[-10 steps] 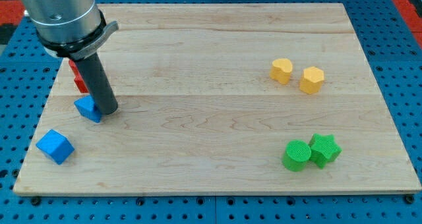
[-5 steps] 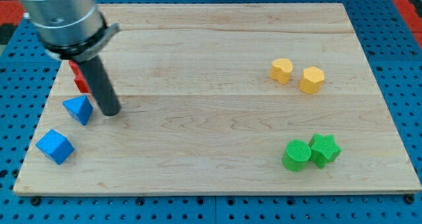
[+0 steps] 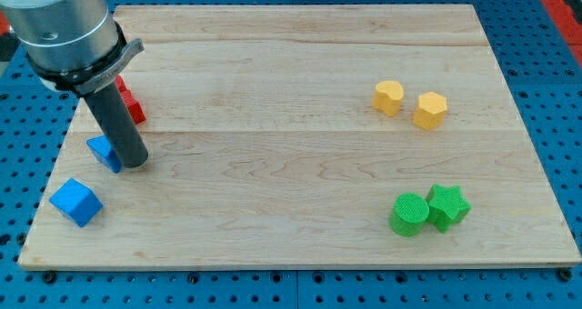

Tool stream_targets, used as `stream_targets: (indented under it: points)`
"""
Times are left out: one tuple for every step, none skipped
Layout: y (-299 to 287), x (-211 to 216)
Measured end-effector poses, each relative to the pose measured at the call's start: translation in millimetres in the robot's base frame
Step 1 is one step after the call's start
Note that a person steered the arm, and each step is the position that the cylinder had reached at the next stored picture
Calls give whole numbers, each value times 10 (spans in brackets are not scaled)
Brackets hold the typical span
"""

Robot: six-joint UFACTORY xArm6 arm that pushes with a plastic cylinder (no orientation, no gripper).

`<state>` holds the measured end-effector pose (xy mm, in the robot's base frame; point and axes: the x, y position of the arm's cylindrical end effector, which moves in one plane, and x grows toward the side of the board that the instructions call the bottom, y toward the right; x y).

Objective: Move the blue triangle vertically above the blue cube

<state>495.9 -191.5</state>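
The blue triangle (image 3: pixel 102 151) lies near the board's left edge, partly hidden behind my rod. My tip (image 3: pixel 133 163) rests on the board right against the triangle's right side. The blue cube (image 3: pixel 75 202) sits below and a little left of the triangle, near the board's lower left corner, apart from it.
A red block (image 3: pixel 130 104) shows just above the triangle, partly hidden by the rod. Two yellow blocks (image 3: pixel 388 97) (image 3: pixel 430 110) sit at the upper right. A green cylinder (image 3: pixel 409 214) and a green star (image 3: pixel 448 206) touch at the lower right. The wooden board (image 3: pixel 291 173) lies on a blue pegboard.
The blue triangle has slid left, from beside the rod to nearer the board's left edge. My rod moved left with it and now covers its right side; more of the red block shows.
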Motion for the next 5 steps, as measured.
stream_targets:
  points:
    - [-6,128]
    - [105,109]
    - [275,-129]
    - [203,-338]
    - [-18,-329]
